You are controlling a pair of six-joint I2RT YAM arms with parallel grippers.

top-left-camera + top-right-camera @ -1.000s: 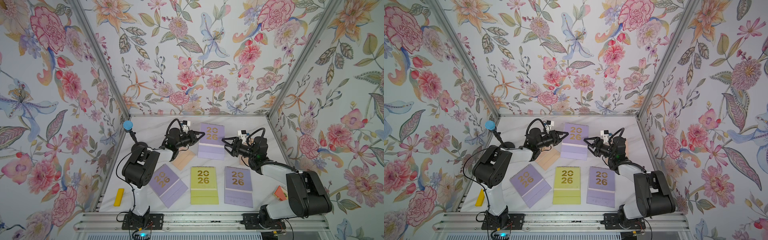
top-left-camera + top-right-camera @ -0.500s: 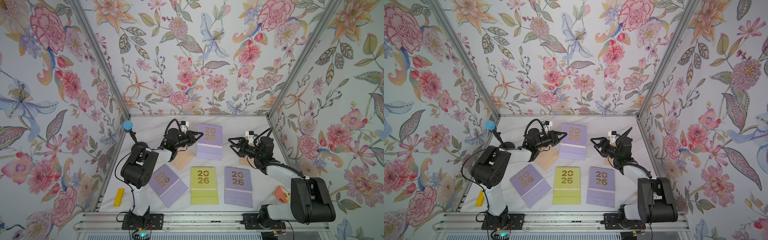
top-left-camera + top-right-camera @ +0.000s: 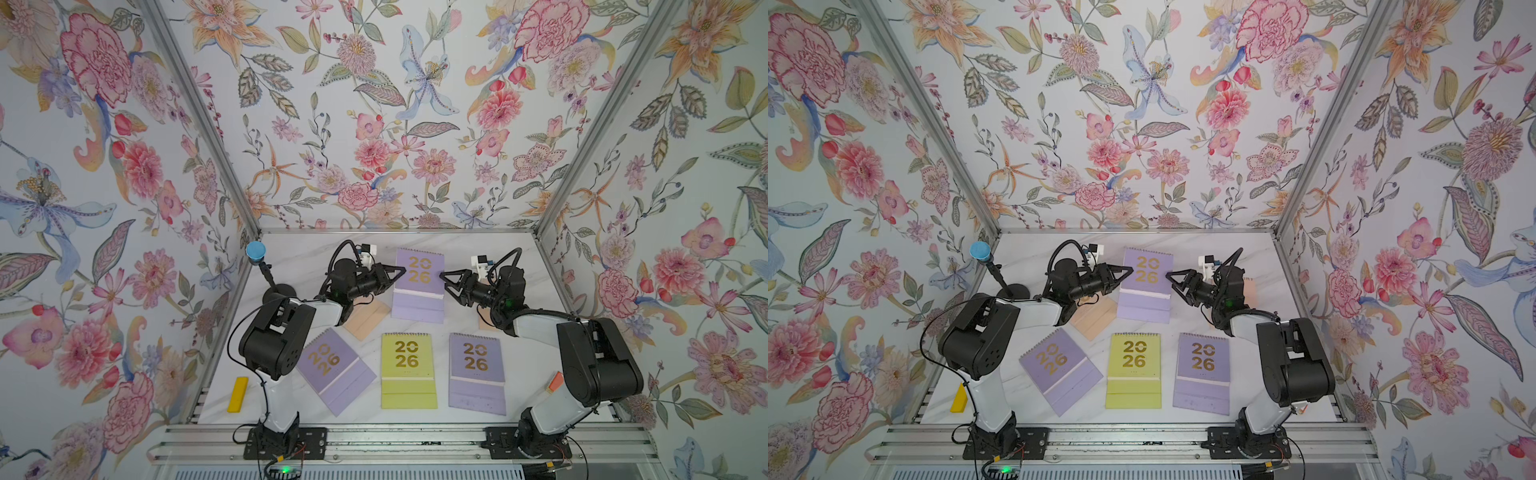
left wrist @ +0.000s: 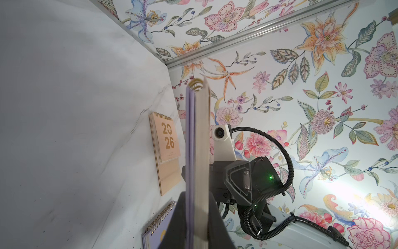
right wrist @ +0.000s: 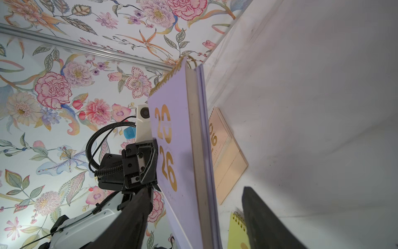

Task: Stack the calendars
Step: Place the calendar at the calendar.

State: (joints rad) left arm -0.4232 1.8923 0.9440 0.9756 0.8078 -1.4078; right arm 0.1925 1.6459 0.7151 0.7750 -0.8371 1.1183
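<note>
- Held lilac calendar (image 3: 419, 286): raised off the table (image 3: 519, 257) toward the back and clamped at one side edge by the left gripper (image 3: 402, 270), whose jaws are pressed together on it.
- Right gripper (image 3: 445, 280): jaws held apart, with one finger (image 5: 133, 215) on each side of the calendar's opposite edge. A gap is seen in the right wrist view.
- Front row, laid flat: tilted lilac calendar (image 3: 332, 370), yellow-green calendar (image 3: 407, 370), straight lilac calendar (image 3: 476, 372).
- Peach calendar (image 3: 365, 318): partly covered by the left arm.
- Second peach calendar (image 4: 168, 146): laid flat beside the right arm.
</note>
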